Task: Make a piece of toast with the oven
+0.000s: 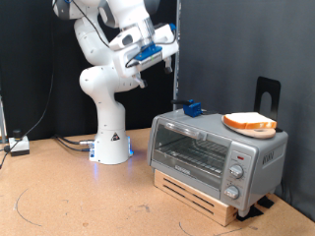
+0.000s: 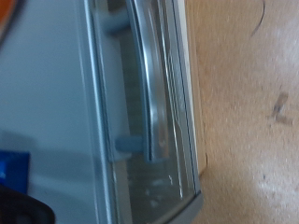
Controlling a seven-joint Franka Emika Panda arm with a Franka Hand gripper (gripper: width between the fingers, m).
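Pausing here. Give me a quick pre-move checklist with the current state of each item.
1. Oven door shut: ok, glass door closed, handle in the wrist view.
2. Toast position: ok, on a plate atop the oven.
3. End effector clear of the oven: ok, raised above its left end in the exterior view.
4. End effector empty: ok, gripper open.
5. Blue object on the oven top: ok, not on the door.

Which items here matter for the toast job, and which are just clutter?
Job:
- toast, on a plate on top of the oven
- oven, door shut, handle filling the wrist view
- gripper, raised above the oven

Lying about:
- blue object on the oven top
- black stand behind the oven
- cables on the table
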